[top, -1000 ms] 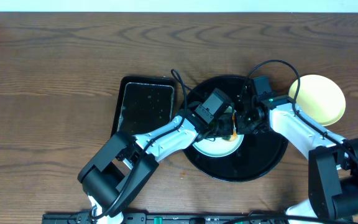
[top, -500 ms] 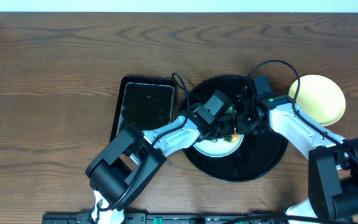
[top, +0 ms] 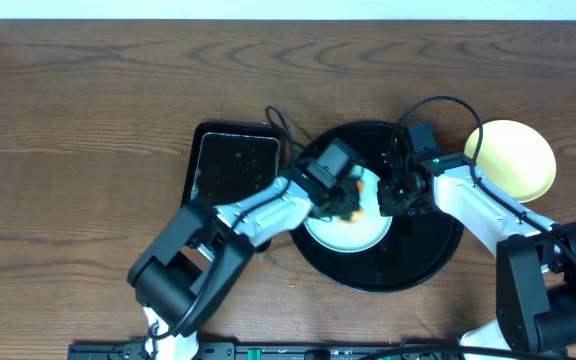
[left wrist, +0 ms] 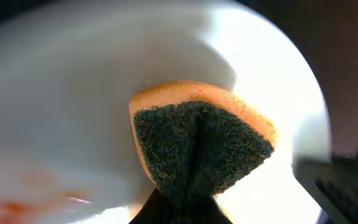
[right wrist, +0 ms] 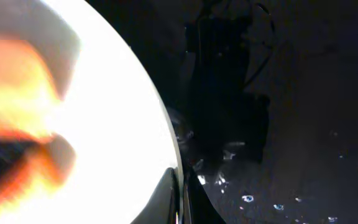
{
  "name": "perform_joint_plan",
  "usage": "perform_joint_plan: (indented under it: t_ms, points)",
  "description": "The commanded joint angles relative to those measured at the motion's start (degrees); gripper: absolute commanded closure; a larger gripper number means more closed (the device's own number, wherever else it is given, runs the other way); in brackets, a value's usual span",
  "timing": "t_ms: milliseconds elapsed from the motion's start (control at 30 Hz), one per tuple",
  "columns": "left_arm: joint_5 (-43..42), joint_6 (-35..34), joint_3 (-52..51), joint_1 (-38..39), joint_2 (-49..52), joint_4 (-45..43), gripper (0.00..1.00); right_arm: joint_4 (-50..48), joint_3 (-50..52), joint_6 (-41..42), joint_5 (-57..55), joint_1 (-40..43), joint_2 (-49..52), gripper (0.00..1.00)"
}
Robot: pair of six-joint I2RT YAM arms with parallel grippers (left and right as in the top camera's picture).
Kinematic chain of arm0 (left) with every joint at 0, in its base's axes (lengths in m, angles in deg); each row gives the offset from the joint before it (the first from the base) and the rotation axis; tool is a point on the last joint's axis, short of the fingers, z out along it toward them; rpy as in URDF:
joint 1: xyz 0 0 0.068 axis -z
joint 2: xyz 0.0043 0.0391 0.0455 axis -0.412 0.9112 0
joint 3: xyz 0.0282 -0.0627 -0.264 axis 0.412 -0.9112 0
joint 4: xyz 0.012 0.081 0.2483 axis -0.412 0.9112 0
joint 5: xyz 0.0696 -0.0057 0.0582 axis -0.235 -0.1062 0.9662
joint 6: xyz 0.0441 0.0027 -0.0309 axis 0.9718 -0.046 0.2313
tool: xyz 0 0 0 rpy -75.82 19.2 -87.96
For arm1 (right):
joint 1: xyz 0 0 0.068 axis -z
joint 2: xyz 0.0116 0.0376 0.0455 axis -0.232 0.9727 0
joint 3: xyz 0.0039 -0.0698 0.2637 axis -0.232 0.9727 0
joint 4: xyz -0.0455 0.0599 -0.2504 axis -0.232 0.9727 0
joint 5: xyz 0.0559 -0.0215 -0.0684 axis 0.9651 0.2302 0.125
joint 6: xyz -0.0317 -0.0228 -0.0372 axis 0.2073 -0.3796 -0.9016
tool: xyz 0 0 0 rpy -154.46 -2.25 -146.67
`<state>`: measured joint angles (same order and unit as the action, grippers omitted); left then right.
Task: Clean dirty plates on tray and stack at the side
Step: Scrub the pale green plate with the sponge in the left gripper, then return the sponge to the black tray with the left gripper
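Left gripper [top: 347, 202] is clamped on the sponge [left wrist: 197, 146], pressed to the plate [top: 348, 234] in the tray [top: 430, 262], and right gripper [top: 386, 196] pinches its rim narrowly; a hard stroke could break that thin hold, skidding the plate and leaving the smear [left wrist: 25, 201].

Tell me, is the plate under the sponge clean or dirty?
Dirty. The left wrist view shows an orange-red smear on the plate, off to one side of the sponge.
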<state>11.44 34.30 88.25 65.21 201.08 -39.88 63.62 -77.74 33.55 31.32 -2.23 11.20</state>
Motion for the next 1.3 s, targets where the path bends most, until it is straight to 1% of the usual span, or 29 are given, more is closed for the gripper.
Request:
perform_joint_plan:
  t_ms: [0,33,200,333,367,433,500,667,733,800,900,1000,1100,1267]
  points:
    - [5.66,5.20,-1.27,-5.07,0.66,2.01,0.93,0.90,-0.22,0.17,-1.27,-0.94,-0.68,0.99]
    - [5.68,6.40,-1.27,-6.67,0.55,3.08,0.92,0.90,-0.22,0.17,-1.27,-0.94,-0.68,0.99]
    - [6.03,7.19,-1.27,-8.74,0.52,8.90,0.93,0.90,-0.22,0.22,-1.31,-0.94,-0.68,0.99]
    - [11.52,11.67,-1.27,-10.25,-1.92,13.62,0.92,0.94,-0.22,0.24,-1.31,-0.94,-0.68,0.99]
    - [11.39,12.90,-1.14,-11.10,-4.20,14.34,0.92,0.90,-0.22,0.24,-1.31,-0.94,-0.68,0.99]
    - [11.37,13.14,-1.01,-11.74,-7.04,15.21,0.93,0.90,-0.22,0.26,-1.31,-0.94,-0.68,0.99]
    - [11.19,13.57,-1.01,-12.22,-12.68,16.33,0.92,0.90,-0.22,0.26,-1.31,-0.94,-0.68,0.99]
    - [11.23,13.97,-1.01,-12.22,-18.49,18.23,0.93,0.90,-0.22,0.44,-1.33,-0.94,-0.68,0.99]
    - [11.61,16.20,-1.01,-12.26,-19.39,19.19,0.92,0.90,-0.22,0.44,-1.29,-0.94,-0.68,0.99]
    - [14.84,16.52,-1.03,-12.85,-19.47,21.59,0.92,0.94,-0.22,0.74,-1.22,-0.94,-0.68,0.99]
    - [17.49,16.52,-1.18,-14.40,-19.45,23.45,0.92,1.51,-0.22,1.33,1.03,-0.96,-0.68,0.90]
    - [17.46,16.52,-1.18,-16.26,-19.41,24.04,0.92,1.81,-0.20,1.42,3.23,-0.96,-0.68,0.90]
    - [17.44,16.52,-1.38,-18.38,-19.39,24.06,0.92,2.14,0.42,3.37,3.98,-0.96,-0.68,0.91]
    - [17.49,16.52,-2.27,-19.39,-19.39,23.87,0.92,-0.48,3.06,5.18,7.32,-0.96,-0.68,0.94]
